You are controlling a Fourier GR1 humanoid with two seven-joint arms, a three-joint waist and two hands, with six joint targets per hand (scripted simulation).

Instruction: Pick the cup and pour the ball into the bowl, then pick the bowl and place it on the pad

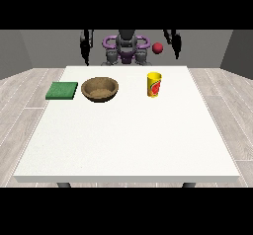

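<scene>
White table (123,145) top: yellow cup with red print (154,84) upright at back right, brown wooden bowl (100,89) looks empty, flat green pad (62,90) just left of it. Small red ball (157,48) is in the air above the cup, about to drop into it, so the pour can deliver it. Hand at the view's right (175,42) and hand at the view's left (87,44) hang raised, well apart from everything; can't tell finger state.

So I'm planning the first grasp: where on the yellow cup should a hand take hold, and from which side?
Probably around the middle of the yellow cup, on its side wall. It stands upright with its mouth open at the top, so a sideways grasp keeps the mouth free for pouring. Come from the view's right, where the nearer hand hangs; the bowl sits on the other side.
</scene>
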